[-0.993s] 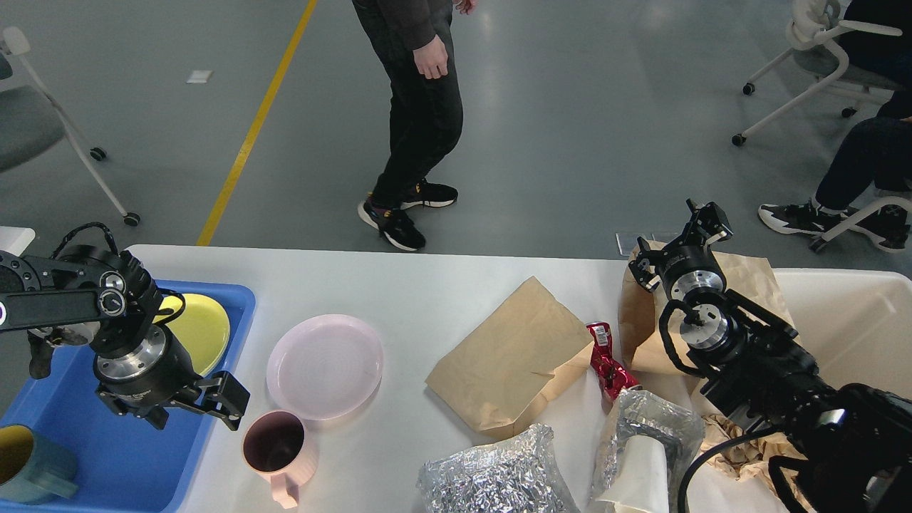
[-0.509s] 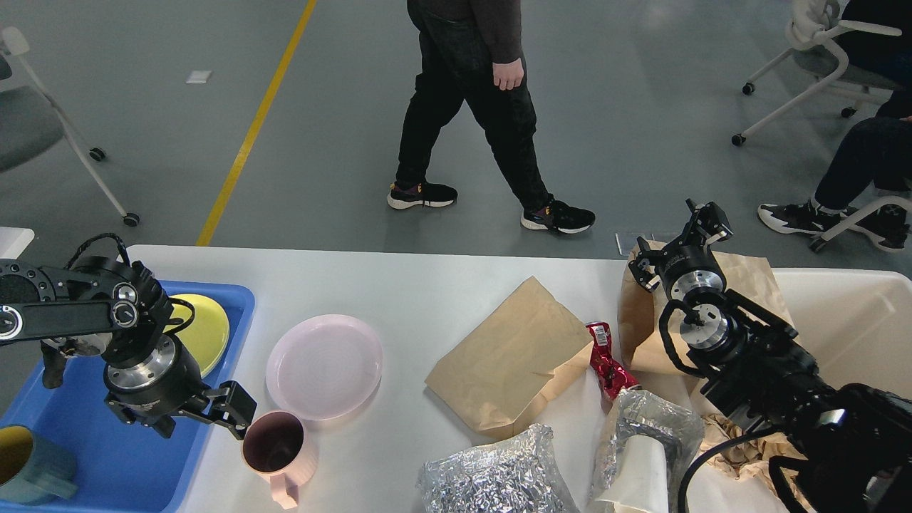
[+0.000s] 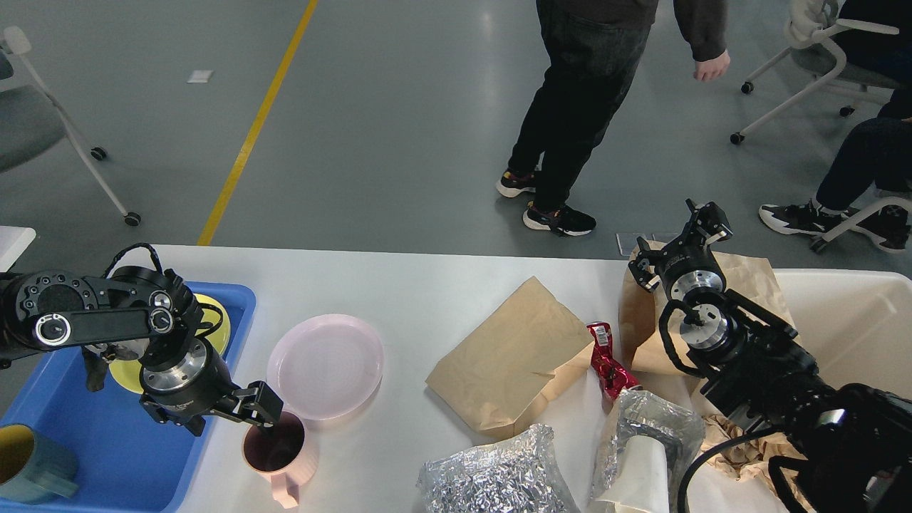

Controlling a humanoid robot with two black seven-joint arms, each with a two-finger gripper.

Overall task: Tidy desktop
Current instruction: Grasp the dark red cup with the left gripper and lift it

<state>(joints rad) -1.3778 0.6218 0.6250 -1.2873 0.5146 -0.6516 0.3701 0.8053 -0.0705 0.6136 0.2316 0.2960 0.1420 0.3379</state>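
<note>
The left gripper has moved right, still partly over the blue tray, and now sits at the rim of the pink mug. One finger appears to reach over the far-left lip. Its jaws look parted around the rim, though whether they press the wall cannot be told. This suggests the mug is the next thing to be lifted into the tray.

The white counter fills the near half of the view and is cluttered. The pink mug stands near the left front edge, just right of the tray. A pink plate lies just beyond the mug. The tray holds a yellow plate at its far end and a teal mug at its near corner.

To the right lie a flat brown paper bag, a red foil wrapper and two crumpled foil wraps. The right gripper hangs over another brown bag beside a cream bin, unmoved, jaws parted and empty.

A person has walked rightward across the floor beyond the counter, well clear of it.

The pink plate is close to the mug, so a lift should go straight up.
</note>
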